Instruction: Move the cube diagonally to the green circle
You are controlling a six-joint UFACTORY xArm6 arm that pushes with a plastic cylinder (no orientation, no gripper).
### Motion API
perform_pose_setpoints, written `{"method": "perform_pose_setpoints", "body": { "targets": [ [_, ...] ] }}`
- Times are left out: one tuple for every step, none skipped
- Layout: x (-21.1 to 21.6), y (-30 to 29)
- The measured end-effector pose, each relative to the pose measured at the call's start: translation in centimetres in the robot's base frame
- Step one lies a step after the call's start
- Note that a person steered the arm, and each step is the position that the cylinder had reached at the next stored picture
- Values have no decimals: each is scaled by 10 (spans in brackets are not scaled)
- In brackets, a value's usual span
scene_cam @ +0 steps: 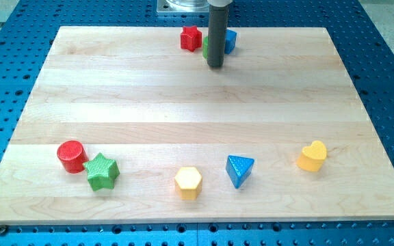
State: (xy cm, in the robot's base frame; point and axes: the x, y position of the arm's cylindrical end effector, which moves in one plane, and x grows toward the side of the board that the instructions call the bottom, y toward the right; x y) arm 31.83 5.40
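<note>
My rod comes down from the view's top and my tip (215, 65) rests on the board just below a cluster of blocks at the top centre. A blue cube (230, 41) sits right of the rod, partly hidden by it. A green block (206, 46), mostly hidden behind the rod, shows as a sliver at the rod's left edge; its shape cannot be made out. A red star (191, 38) lies left of the green sliver, close to it.
Along the view's bottom lie a red cylinder (71, 156), a green star (102, 171) touching it, a yellow hexagon (188, 182), a blue triangle (239, 169) and a yellow heart (312, 155). The wooden board (197, 116) lies on a blue perforated table.
</note>
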Motion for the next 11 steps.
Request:
{"method": "perform_pose_setpoints", "body": {
  "targets": [
    [-33,48],
    [-103,45],
    [-105,19],
    [-96,-9],
    [-24,32],
    [12,90],
    [52,97],
    [-11,86],
    [31,44],
    [121,43],
    [90,82]
  ]
}}
